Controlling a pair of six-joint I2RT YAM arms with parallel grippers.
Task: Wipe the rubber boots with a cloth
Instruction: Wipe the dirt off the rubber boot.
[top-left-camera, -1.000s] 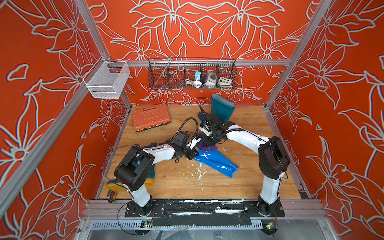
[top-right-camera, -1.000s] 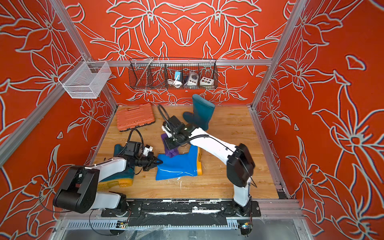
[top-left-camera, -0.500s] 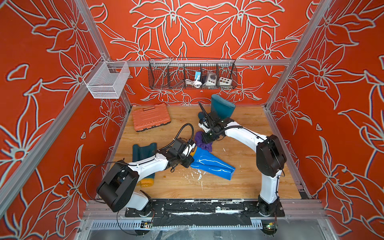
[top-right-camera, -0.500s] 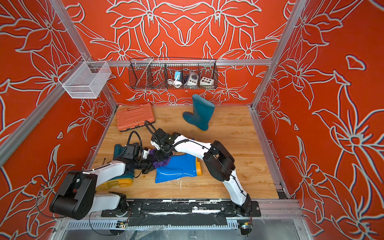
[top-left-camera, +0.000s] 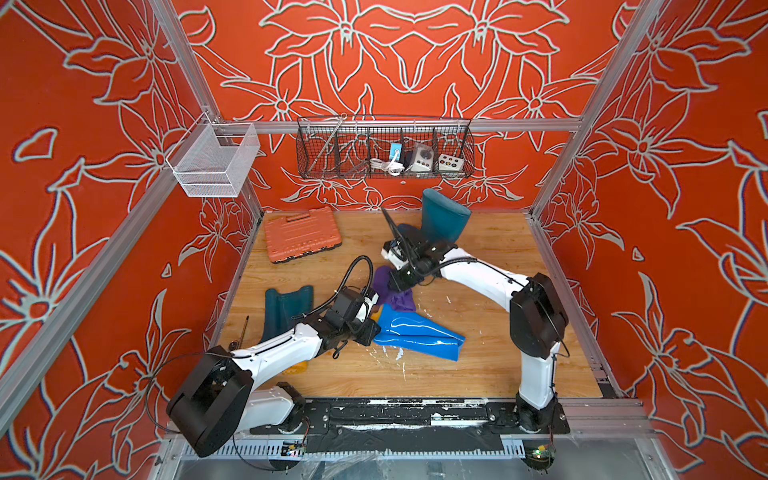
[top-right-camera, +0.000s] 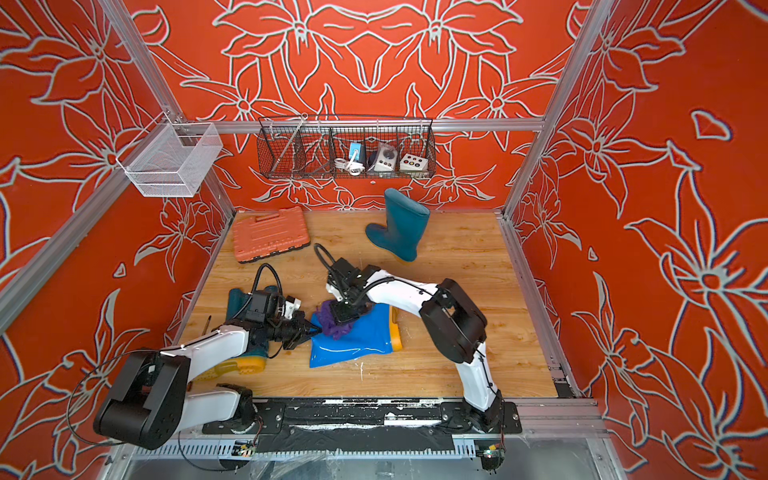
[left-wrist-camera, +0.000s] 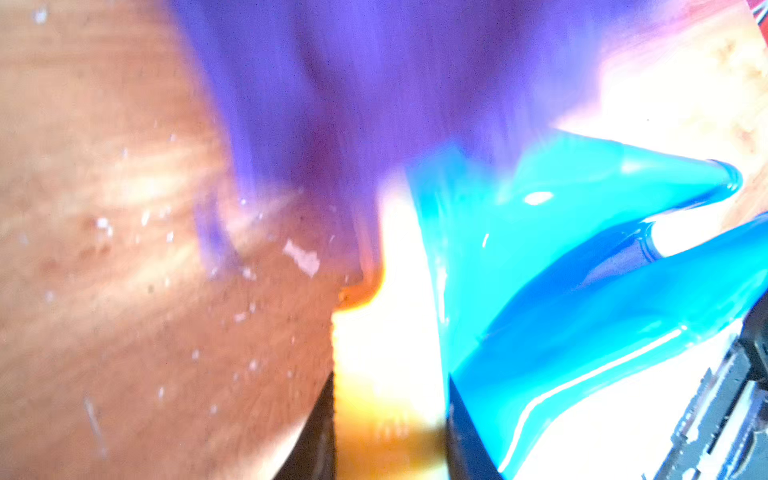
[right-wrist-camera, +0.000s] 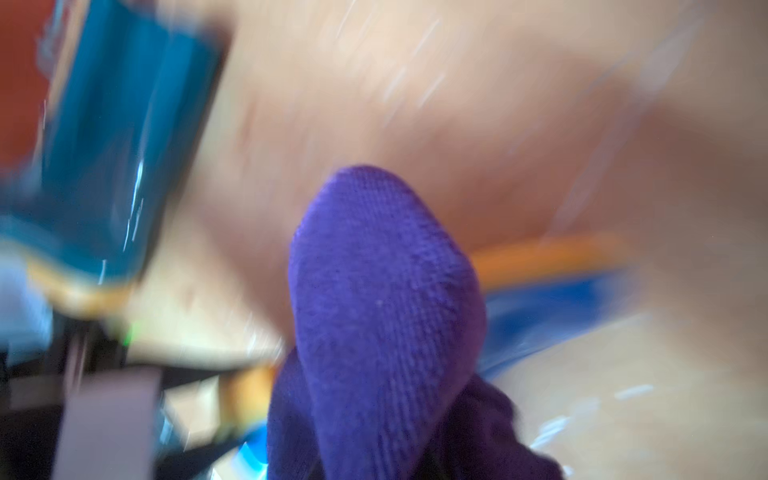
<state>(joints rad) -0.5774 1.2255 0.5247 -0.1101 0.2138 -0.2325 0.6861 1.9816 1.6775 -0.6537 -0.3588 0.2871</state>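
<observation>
On the wooden floor (top-left-camera: 478, 374) in the middle of the cell, the blue boot (top-left-camera: 419, 334) lies on its side with its glossy shaft flattened. It is the one being wiped. The left gripper (top-right-camera: 309, 331) sits at one end of this boot, and the left wrist view shows its fingers apparently closed on the yellow sole edge. The right gripper (top-left-camera: 397, 284) comes in over the same end with its fingers pinched together on the cloth (top-left-camera: 395, 297), which hangs as a purple wad. The wad touches that end of the boot, though the top views do not agree on how much of it rests on the rubber. One teal boot (top-left-camera: 442, 216) stands upright well behind the blue boot, and a second teal boot (top-left-camera: 286, 307) lies beyond the left gripper's side of it, partly under that arm. The main risk is the hold, since a thin bite on slick rubber could let a firm stroke drag the boot free or spin it. A bunched cloth wipes only a narrow strip, and if it slides off the boot's edge it may pick up the white flecks (top-left-camera: 399, 353) beside the boot and smear them back on. Both grippers work the same end, so they could knock together.
</observation>
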